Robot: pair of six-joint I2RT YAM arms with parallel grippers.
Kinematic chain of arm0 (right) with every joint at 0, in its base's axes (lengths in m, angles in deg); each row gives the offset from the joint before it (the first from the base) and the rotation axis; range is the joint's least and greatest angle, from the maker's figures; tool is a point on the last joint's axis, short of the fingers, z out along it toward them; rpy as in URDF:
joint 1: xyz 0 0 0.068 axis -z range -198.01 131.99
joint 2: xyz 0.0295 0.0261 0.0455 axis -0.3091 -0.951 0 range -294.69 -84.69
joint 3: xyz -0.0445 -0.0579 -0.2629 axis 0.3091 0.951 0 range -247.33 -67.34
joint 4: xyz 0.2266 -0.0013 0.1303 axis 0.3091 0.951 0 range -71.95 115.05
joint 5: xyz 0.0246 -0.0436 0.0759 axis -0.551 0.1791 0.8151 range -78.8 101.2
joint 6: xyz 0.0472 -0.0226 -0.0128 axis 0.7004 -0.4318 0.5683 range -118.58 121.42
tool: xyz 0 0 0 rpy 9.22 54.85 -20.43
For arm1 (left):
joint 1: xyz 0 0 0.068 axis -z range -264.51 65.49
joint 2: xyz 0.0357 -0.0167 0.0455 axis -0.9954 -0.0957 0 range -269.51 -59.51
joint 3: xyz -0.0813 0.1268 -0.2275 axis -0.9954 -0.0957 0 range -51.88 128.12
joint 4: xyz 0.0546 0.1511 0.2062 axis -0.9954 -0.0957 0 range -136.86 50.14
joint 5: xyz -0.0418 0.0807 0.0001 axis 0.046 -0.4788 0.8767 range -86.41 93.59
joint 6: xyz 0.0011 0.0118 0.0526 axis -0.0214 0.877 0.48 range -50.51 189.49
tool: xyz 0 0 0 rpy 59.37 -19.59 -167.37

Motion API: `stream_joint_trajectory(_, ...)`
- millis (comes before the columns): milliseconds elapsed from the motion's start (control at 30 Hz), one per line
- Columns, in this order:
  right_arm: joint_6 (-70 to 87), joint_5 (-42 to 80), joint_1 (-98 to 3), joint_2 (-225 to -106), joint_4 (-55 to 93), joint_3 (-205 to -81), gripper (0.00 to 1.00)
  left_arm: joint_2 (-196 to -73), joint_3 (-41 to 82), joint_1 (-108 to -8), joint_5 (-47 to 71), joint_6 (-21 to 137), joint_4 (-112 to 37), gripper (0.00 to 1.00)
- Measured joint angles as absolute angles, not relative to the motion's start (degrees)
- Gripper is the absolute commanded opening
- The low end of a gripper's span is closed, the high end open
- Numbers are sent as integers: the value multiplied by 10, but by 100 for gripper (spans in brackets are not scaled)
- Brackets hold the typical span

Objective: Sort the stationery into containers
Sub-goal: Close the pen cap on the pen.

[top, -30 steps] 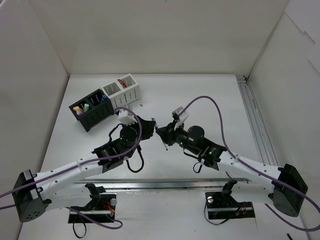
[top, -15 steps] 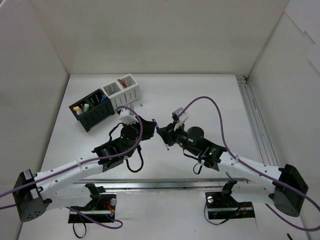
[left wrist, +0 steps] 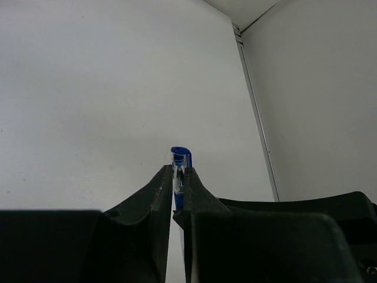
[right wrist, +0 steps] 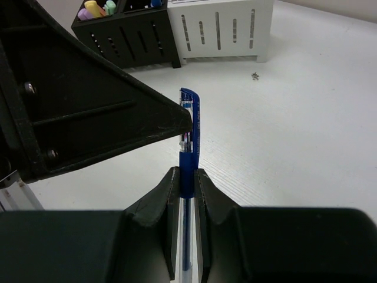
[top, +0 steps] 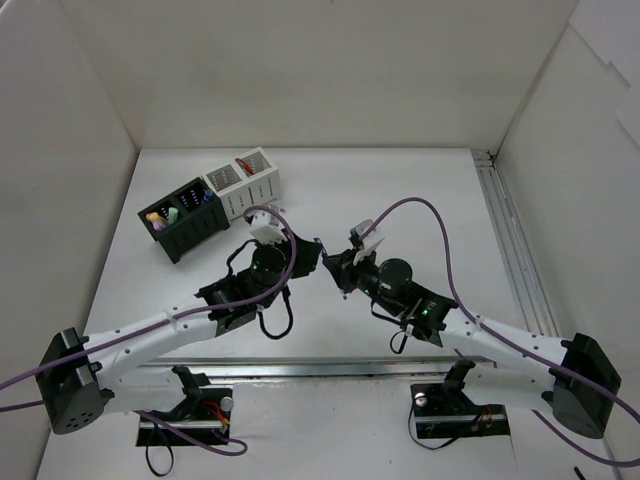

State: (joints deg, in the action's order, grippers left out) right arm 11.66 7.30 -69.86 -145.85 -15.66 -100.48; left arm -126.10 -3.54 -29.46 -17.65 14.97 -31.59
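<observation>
A clear-blue pen (right wrist: 189,127) hangs above the table between both grippers. My right gripper (right wrist: 187,177) is shut on its blue collar, and the clear barrel runs back between the jaws. My left gripper (left wrist: 178,174) is shut on the cap end of the same pen (left wrist: 180,156). In the top view the two grippers meet at mid-table, left gripper (top: 308,255) and right gripper (top: 336,268). The black container (top: 190,228) holds yellow (right wrist: 93,7) and green (right wrist: 110,7) highlighters. Beside it, the white container (top: 250,188) has a red pen (top: 245,163) in it.
Both containers stand at the back left, black container (right wrist: 126,38) and white container (right wrist: 221,29), well beyond the grippers. A tiny dark speck (right wrist: 255,75) lies in front of the white one. A metal rail (top: 508,250) runs along the right wall.
Both grippers and the pen have shifted slightly to the right. The left arm has reached further out, and both grippers have stayed shut.
</observation>
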Motion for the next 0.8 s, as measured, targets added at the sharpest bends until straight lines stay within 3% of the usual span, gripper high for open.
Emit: stream_joint_trajectory(800, 62, 5, -699, -1453, -216, -987, 0, -1321, 26, -304, -162, 120, -320, 0)
